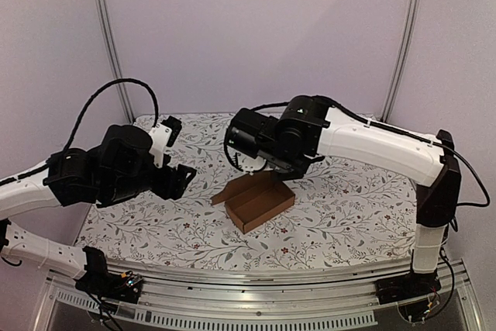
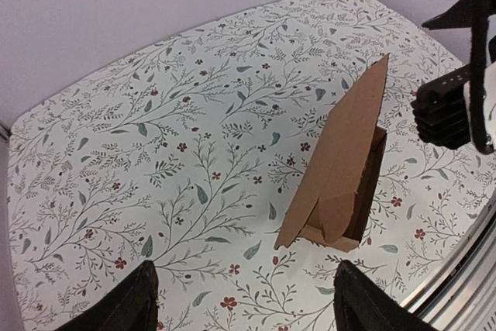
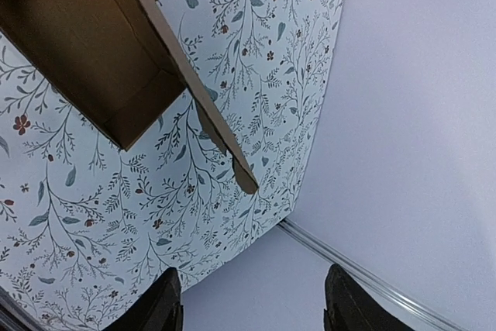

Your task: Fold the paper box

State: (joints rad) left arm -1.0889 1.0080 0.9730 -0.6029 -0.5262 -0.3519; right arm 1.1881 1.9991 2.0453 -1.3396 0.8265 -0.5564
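The right claw [image 3: 252,304] is released: its two fingers stand apart with nothing between them, only the table [image 1: 349,222] and the back wall showing through the gap. The left claw [image 2: 248,304] is likewise spread wide and empty, hovering above the floral cloth.

The main risk, as I judge it, is the tall lid flap [image 2: 349,129]. Nothing holds it, it stands up at a lean along one long side of the paper box [image 1: 260,203], and stiff card may sag outward or spring away from its crease. The carton also looks light and rests loose on a smooth cloth, so a one-sided push on that flap could slide or turn the whole box rather than fold it, unless the other claw braces the far wall. The right claw hangs well above the open tray, and a careless descent could catch a wall and tip it.

The paper box sits on the table near the middle, open side up, its cavity empty. From overhead it lies at about 6 o'clock of the right claw, well below it; no finger touches the rim. In the right wrist view the tray shows at 11 o'clock from the fingers, apart from them. From the left claw the box lies at 3 o'clock overhead, well apart, and at 1 o'clock in its own wrist view.
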